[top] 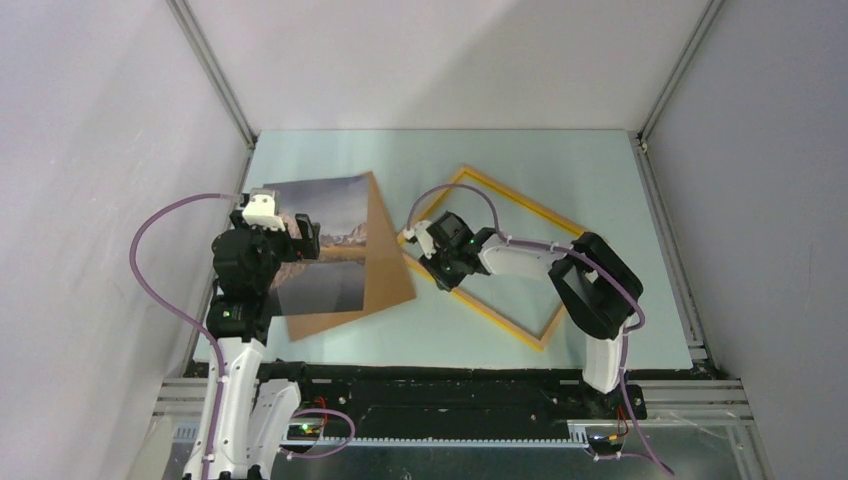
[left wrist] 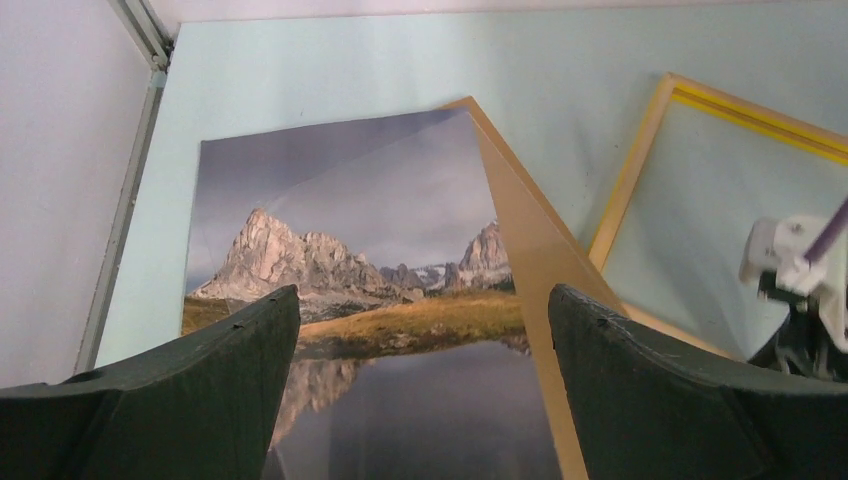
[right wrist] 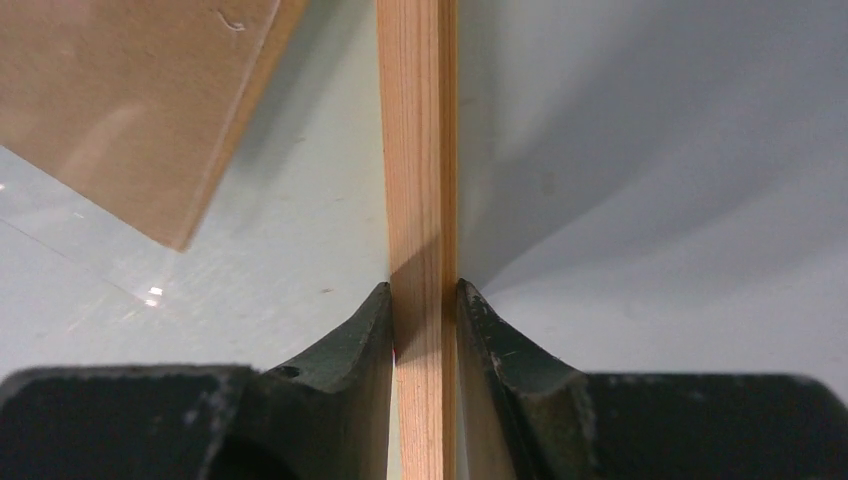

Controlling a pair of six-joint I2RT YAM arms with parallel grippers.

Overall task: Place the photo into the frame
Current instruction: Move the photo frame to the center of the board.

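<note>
While the pale green bench (top: 520,160) carries everything, the thin rectangular yellow-orange wooden picture frame (top: 522,198) lies toward 3 o'clock. Its rail near the 9 o'clock corner is clenched between the right fingers (right wrist: 365,335). Toward 9 o'clock the plain brown backing board (top: 388,265) lies under the rectangular mountain-and-lake photo print (top: 335,235), showing along its 3 o'clock side. The left fingers (left wrist: 235,350) stand spread wide over the print, grasping nothing.

High rear overview, close wrist views, frame (top: 520,197) seemingly shared
</note>
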